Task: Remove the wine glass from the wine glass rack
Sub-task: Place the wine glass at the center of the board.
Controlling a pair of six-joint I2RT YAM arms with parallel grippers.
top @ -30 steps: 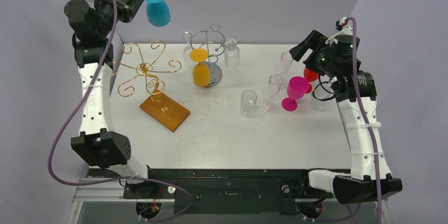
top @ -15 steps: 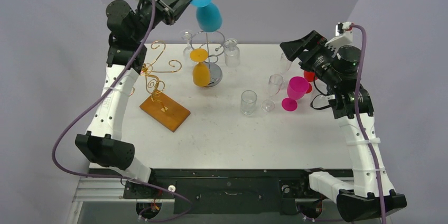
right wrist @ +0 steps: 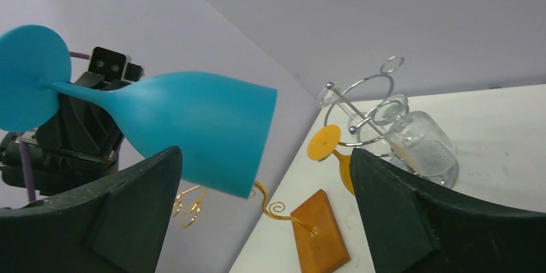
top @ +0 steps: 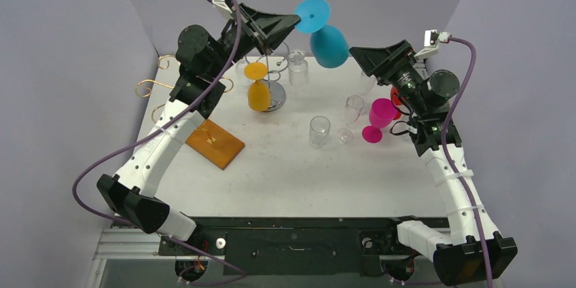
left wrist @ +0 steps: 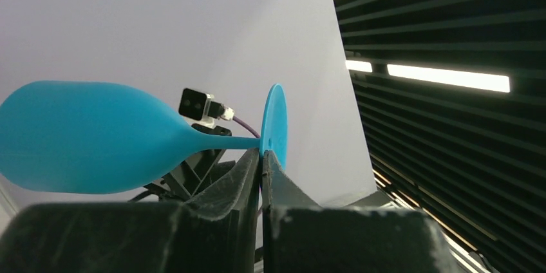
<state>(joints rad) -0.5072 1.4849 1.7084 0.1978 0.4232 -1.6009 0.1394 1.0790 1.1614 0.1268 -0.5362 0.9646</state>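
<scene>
Up high, the left gripper (top: 293, 24) is clamped on the edge of the blue wine glass's round foot; the left wrist view shows the two fingers (left wrist: 248, 179) pressed together with only the foot's thin edge between them. The glass lies nearly on its side in the air above the back of the table (top: 285, 172), off both racks, with its bowl slanting down toward the right gripper (top: 358, 56). That gripper is spread wide and holds nothing. In the right wrist view the bowl's rim end sits between its fingers (right wrist: 138, 212); whether it touches either one cannot be told.

Below the glass stands a silver wire rack (top: 273, 54) with an orange glass (top: 259, 95) hanging foot up and a clear glass (top: 297, 68) beside it. To the left, half behind the left arm, is the gold wire rack (top: 151, 85) on its wooden base (top: 216, 144). Under the right arm stand a pink glass (top: 380, 115), a red one (top: 401, 95) partly hidden, a clear stemmed glass (top: 352, 109) and a clear tumbler (top: 319, 131).
</scene>
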